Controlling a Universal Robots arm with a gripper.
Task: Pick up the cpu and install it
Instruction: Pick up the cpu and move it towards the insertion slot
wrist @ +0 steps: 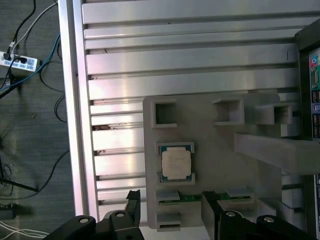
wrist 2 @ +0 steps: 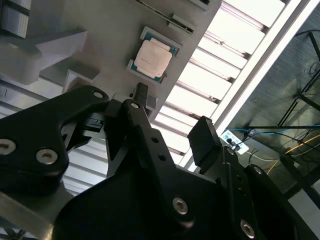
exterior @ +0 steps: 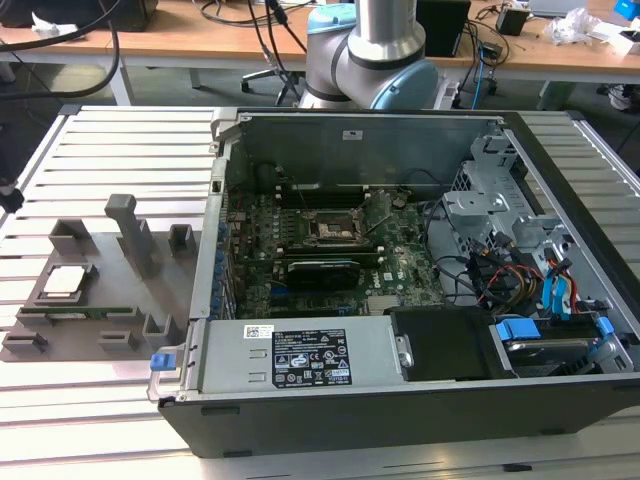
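The cpu [exterior: 62,283] is a small silvery square chip lying flat in a recess of the grey fixture plate [exterior: 100,265], at the exterior view's left, outside the computer case. Both wrist views look down on the cpu [wrist 2: 153,57] [wrist: 175,163] from some height. My gripper [wrist 2: 172,117] [wrist: 171,205] hangs above the fixture, open, with nothing between its black fingers [wrist 2: 141,95] and apart from the chip. On the motherboard inside the case sits the dark metal-framed socket [exterior: 333,228].
The open computer case [exterior: 400,300] holds a drive cage and cables at the exterior view's right, and a power supply at the case's front left. A green memory stick [wrist: 192,198] lies in the fixture beside the chip. Grey posts [exterior: 128,230] rise from the fixture. The slatted metal table [wrist: 190,55] ends near a floor with cables.
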